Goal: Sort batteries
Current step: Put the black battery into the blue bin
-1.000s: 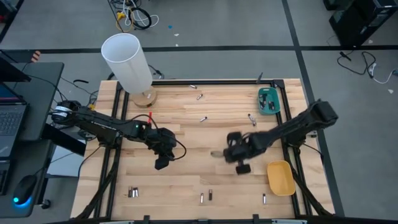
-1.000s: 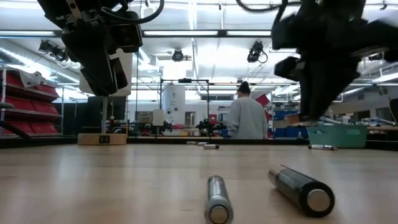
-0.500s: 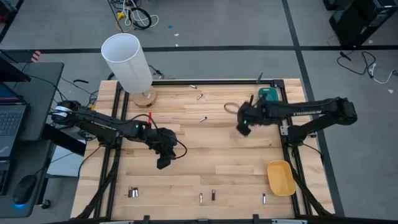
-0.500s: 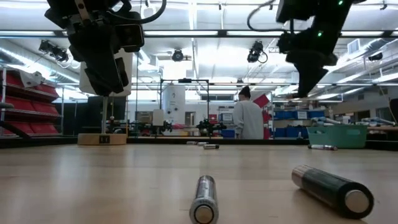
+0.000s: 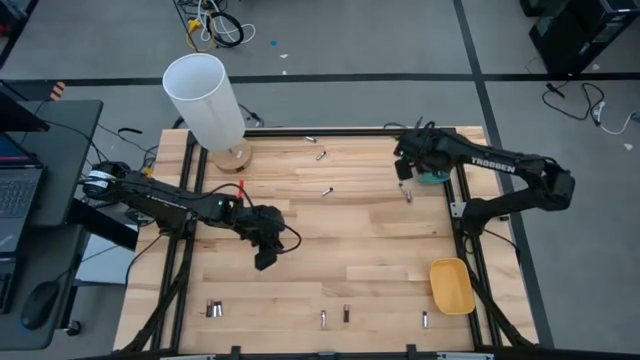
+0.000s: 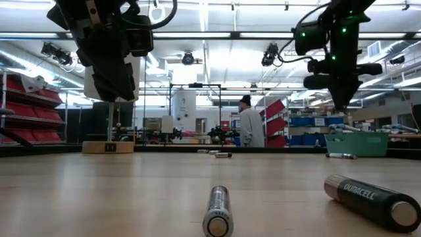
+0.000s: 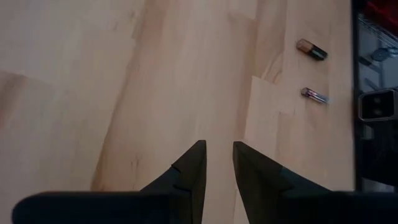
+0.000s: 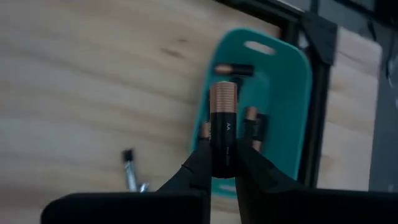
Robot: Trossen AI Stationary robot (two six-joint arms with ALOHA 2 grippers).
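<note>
The right end effector (image 8: 222, 163) is gripping a black-and-copper cylindrical battery (image 8: 222, 127), its two dark fingers (image 8: 198, 163) pinching the cell's lower black half while the copper end is sticking out past the fingertips. It is hanging above the far right part of the light wooden surface (image 5: 330, 250). Directly beyond and beneath the held cell, a teal plastic tray (image 8: 286, 93) is lying with several more dark-and-copper batteries in it. Just beside the tray, on the bare wood near the right end effector (image 5: 404, 170), a small silvery cell (image 8: 129, 167) is resting.

The left end effector (image 7: 217, 163) is hovering over the middle left of the surface, its fingers standing slightly apart with only a narrow gap and nothing between them. Well ahead of it, two loose cells (image 7: 311, 50) are lying on the wood.

In the low view, a silvery battery (image 6: 217, 209) and a black Duracell battery (image 6: 371, 200) are lying near the front edge, well apart from both end effectors.

A yellow plastic tray (image 5: 452, 285) is sitting near the right front corner.
</note>
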